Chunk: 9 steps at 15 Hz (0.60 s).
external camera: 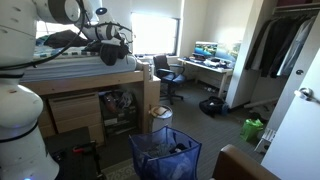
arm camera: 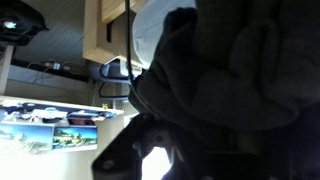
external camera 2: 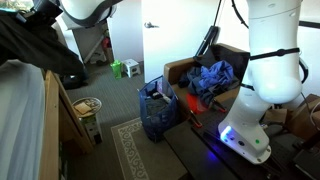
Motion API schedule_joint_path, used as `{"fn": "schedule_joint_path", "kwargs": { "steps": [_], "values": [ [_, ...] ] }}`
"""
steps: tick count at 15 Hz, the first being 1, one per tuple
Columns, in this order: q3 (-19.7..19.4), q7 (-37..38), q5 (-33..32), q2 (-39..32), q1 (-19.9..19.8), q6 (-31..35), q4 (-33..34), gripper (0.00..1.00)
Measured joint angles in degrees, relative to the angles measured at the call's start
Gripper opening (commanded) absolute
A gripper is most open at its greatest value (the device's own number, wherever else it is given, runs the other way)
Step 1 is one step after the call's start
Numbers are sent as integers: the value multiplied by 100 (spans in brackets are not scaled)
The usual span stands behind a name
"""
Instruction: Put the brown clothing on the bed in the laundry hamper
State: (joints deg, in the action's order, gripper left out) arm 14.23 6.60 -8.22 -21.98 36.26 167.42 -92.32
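The brown clothing point(external camera 2: 40, 50) is a dark, bunched cloth at the edge of the lofted bed point(external camera: 80, 72). It hangs from my gripper point(external camera 2: 42, 10) and drapes down over the bed's side. In an exterior view my gripper point(external camera: 117, 43) is above the bed's end with the dark cloth point(external camera: 62, 40) trailing behind it. In the wrist view the cloth point(arm camera: 230, 70) fills most of the frame and covers the jaws point(arm camera: 150, 150), which look shut on it. The laundry hamper point(external camera: 165, 155) is a blue mesh bin on the floor below the bed, and it also shows in an exterior view point(external camera 2: 158, 112).
A desk with monitors point(external camera: 210, 55) and an office chair point(external camera: 166, 72) stand at the far wall. A blue cloth pile point(external camera 2: 212, 78) lies on a brown seat beside the hamper. A rug point(external camera 2: 135, 150), a small basket point(external camera 2: 87, 105) and the robot's base point(external camera 2: 250, 130) are nearby.
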Motion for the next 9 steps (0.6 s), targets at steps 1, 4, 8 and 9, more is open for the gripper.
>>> {"fn": "schedule_joint_path", "kwargs": {
  "steps": [1,4,8,9],
  "values": [
    [-284,351,-256,176,142,224,-188,0],
    [-1414,1675,-1351,736,796,620,-721,0],
    [-2847,3595,-3296,1319,1723,601,-1029,0],
    [-3050,4112,-3847,1432,1872,556,-1059,0]
  ]
}}
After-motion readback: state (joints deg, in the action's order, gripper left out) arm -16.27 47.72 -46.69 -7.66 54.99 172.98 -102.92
